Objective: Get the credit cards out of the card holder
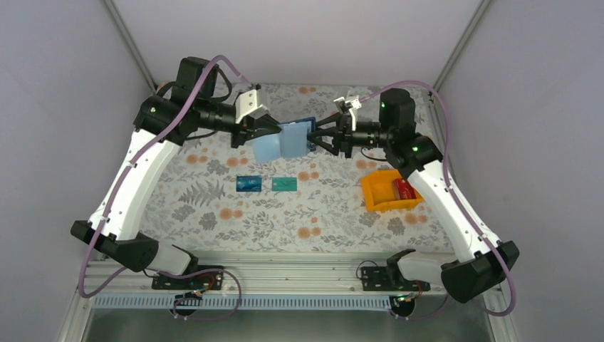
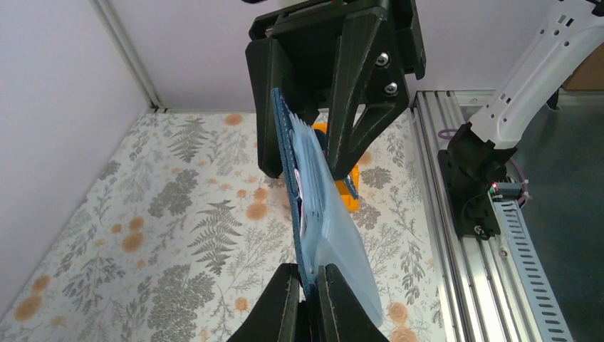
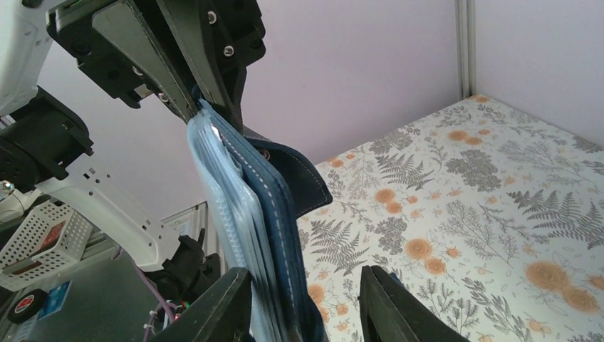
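Observation:
The card holder (image 1: 288,139) hangs in the air above the far part of the table, opened, with a navy outside and light blue pockets. My left gripper (image 1: 267,132) is shut on its left edge; in the left wrist view the fingertips (image 2: 308,274) pinch the holder (image 2: 331,214). My right gripper (image 1: 322,135) straddles the holder's right edge. In the right wrist view its jaws (image 3: 306,285) stand open around the holder (image 3: 274,206), with a gap on the navy side. Two credit cards lie flat on the table, a blue one (image 1: 248,183) and a teal one (image 1: 284,184). I cannot tell whether the pockets hold any cards.
An orange bin (image 1: 376,192) stands on the table at the right, below my right arm, with something red (image 1: 404,189) in it. The floral cloth (image 1: 235,221) covers the table. Enclosure walls stand at the back and both sides.

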Robot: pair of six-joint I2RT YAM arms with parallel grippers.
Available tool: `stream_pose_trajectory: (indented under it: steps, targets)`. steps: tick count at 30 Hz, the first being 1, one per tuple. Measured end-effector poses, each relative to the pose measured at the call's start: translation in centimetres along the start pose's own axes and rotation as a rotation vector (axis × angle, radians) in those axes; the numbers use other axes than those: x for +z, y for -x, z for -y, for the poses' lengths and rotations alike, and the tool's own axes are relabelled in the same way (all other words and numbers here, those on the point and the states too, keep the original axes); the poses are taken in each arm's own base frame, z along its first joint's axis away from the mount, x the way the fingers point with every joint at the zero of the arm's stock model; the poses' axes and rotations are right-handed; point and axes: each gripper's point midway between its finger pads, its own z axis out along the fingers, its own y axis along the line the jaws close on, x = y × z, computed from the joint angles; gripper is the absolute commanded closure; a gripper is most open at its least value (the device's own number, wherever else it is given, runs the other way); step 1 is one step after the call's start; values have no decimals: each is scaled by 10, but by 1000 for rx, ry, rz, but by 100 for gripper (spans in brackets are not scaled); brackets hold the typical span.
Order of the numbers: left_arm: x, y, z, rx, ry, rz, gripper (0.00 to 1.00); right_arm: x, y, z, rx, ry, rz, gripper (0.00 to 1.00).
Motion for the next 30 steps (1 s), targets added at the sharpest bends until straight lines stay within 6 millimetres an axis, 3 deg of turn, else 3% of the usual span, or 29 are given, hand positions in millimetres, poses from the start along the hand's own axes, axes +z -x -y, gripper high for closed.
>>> stream_pose_trajectory:
  steps: [7,10,13,14,20,21,22,24,30]
  targets:
    - [-1,0,4,-3,-16,5,98,16,-2,-8,-15,41,-16,60]
    - [-3,1,5,1,-16,7,98,26,-6,-15,-31,75,-32,69]
    - [-4,1,6,4,-13,7,98,35,-8,-25,-53,115,-45,92]
    - [-5,1,5,5,-10,6,98,36,-7,-29,-58,132,-47,96]
    - [-8,1,2,4,15,4,96,38,-6,-36,-77,166,-51,96]
    - [-8,1,1,0,20,3,83,38,-6,-36,-76,165,-51,96]
    - [-8,0,-1,-3,28,0,59,38,-6,-36,-74,160,-51,96]
    - [-8,-1,-7,-13,64,-10,35,39,-6,-32,-64,136,-52,96]
    - [-16,0,-30,-31,176,-19,1,44,-2,-1,28,-35,-55,96]
